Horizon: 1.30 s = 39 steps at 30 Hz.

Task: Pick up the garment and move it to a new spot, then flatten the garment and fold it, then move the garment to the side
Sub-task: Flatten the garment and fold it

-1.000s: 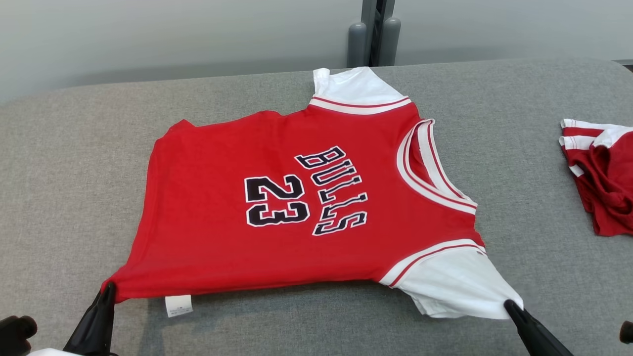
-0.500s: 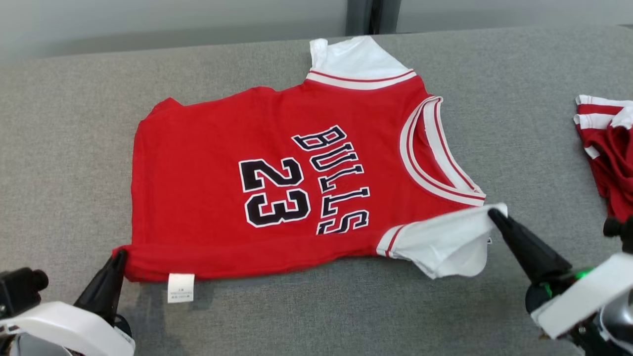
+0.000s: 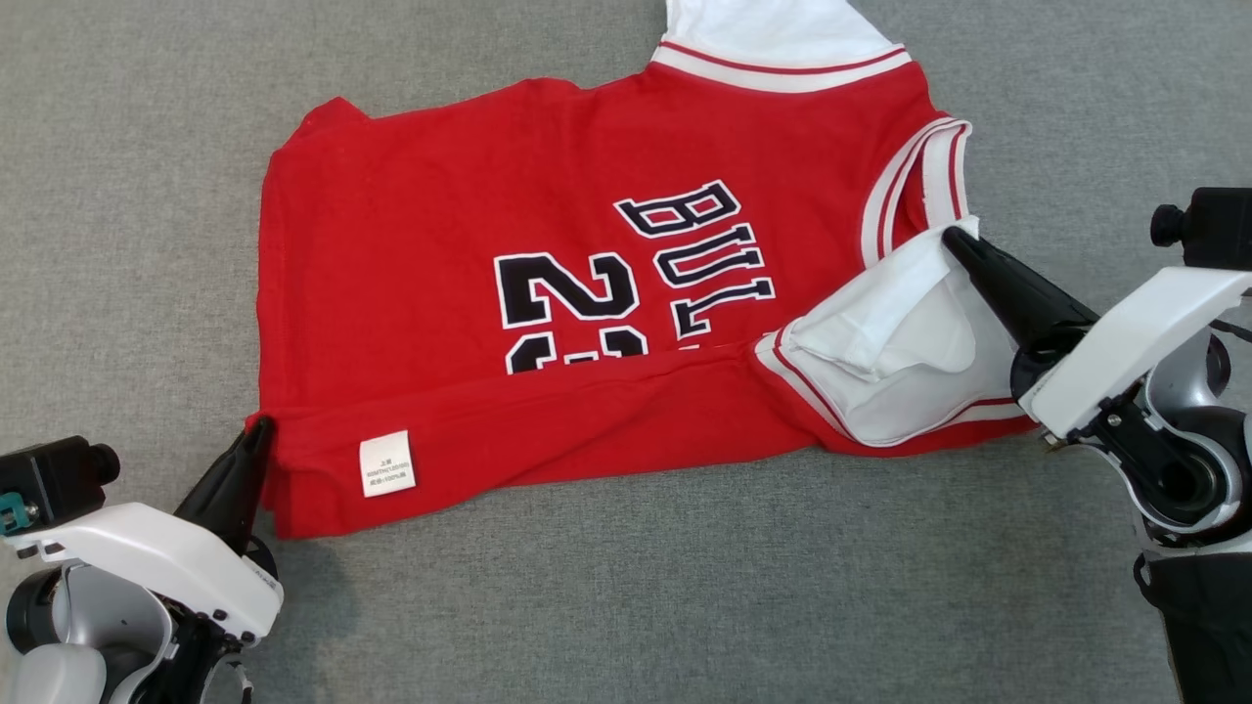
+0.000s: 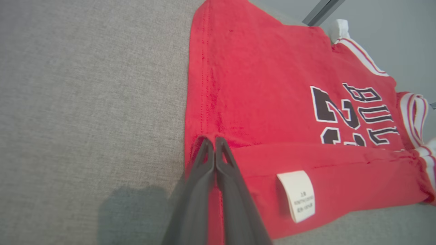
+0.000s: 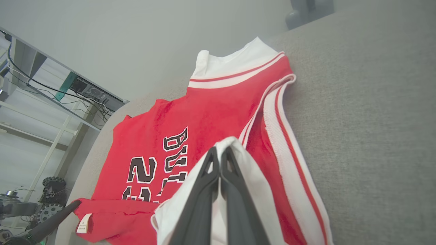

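A red jersey, the garment (image 3: 430, 244) (image 4: 265, 88) (image 5: 204, 119), lies spread on the grey surface, with black lettering, white sleeves and its collar to the right. Its near edge is folded over onto the front, covering the lower half of the print, with a white label (image 3: 386, 463) on the flap. My left gripper (image 3: 259, 432) (image 4: 214, 139) is shut on the flap's hem corner at the lower left. The right gripper (image 3: 954, 242) (image 5: 219, 151) is shut on the near white sleeve (image 3: 910, 342), lifted over the jersey beside the collar.
The grey padded surface (image 3: 626, 606) stretches all round the jersey. In the right wrist view, a pale wall and a shelf rack with cables (image 5: 41, 102) stand beyond the far edge, and a grey post (image 5: 306, 10) rises at the back.
Both grippers carried the near edge away from me over the jersey: the hem flap now covers the lower print and the sleeve sits by the collar. The camera tilted down; the second red garment left view.
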Tool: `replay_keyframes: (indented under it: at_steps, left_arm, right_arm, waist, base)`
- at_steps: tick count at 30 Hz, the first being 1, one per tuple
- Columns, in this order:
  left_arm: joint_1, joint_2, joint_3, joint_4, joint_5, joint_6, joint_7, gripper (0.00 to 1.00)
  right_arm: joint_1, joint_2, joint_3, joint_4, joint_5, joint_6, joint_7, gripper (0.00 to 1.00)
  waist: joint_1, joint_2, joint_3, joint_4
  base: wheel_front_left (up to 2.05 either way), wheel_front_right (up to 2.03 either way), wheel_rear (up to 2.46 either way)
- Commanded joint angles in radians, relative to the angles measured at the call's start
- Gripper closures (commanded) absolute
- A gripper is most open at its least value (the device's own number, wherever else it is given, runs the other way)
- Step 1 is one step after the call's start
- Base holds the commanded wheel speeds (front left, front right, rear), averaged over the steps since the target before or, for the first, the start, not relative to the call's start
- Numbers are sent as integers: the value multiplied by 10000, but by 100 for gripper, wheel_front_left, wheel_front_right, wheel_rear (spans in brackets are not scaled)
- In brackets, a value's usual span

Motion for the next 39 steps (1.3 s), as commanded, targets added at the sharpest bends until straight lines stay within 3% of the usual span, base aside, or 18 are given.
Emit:
replay_keyframes:
  at_steps: [1, 3, 4, 5, 6, 7, 15, 19, 23, 33, 39]
  left_arm:
    - [-224, -16, 15, 178, -92, -99, -77, 100]
    - [-355, -108, -41, 391, -88, -188, -143, 100]
    - [-376, -148, -55, 480, -100, -243, -175, 73]
    - [-396, -177, -92, 575, -88, -269, -209, 52]
    - [-437, -212, -80, 643, -49, -306, -319, 0]
    - [-479, -277, -67, 685, -16, -363, -462, 0]
    - [-709, -1004, 335, 510, 632, -329, -2534, 0]
    - [-835, -1108, 506, 230, 1391, -96, -3695, 0]
    - [-967, -1114, 505, -54, 2265, 179, -4368, 0]
    - [-528, -1066, 128, 176, 4156, 579, -4719, 0]
    - [-229, -1070, -49, 643, 4364, 419, -4749, 0]
  right_arm:
    - [-260, -101, 145, 292, 115, 5, -161, 100]
    - [-462, -196, 316, 680, 202, 5, -359, 100]
    - [-526, -216, 412, 857, 276, 5, -456, 100]
    - [-570, -215, 488, 1004, 341, 5, -557, 96]
    - [-608, -209, 545, 1063, 459, 5, -701, 61]
    - [-597, -222, 600, 1120, 568, 5, -864, 0]
    - [340, -214, 236, 510, 471, 5, -3515, 0]
    - [843, -179, -206, -133, -455, 5, -5245, 0]
    - [1267, -173, -376, -717, -1868, 5, -6235, 0]
    - [2738, 140, -700, -1396, -4698, 5, -6672, 0]
    - [3295, 503, -859, -1234, -5244, 5, -6532, 0]
  waist:
    - [0, 0, 80, 102]
    - [0, 0, 91, 151]
    - [0, 0, 87, 171]
    - [0, 0, 62, 197]
    - [0, 0, 44, 210]
    - [0, 0, 12, 222]
    - [0, 0, -414, 248]
    - [0, 0, -676, 125]
    - [0, 0, -964, -31]
    - [0, 0, -1660, -162]
    - [0, 0, -1918, -188]
  base:
    - [0, 0, 0]
    - [0, 0, 0]
    - [0, 0, 0]
    - [0, 0, 0]
    - [0, 0, 0]
    - [0, 0, 0]
    - [0, 0, 0]
    - [0, 0, 0]
    - [0, 0, 0]
    - [0, 0, 0]
    - [0, 0, 0]
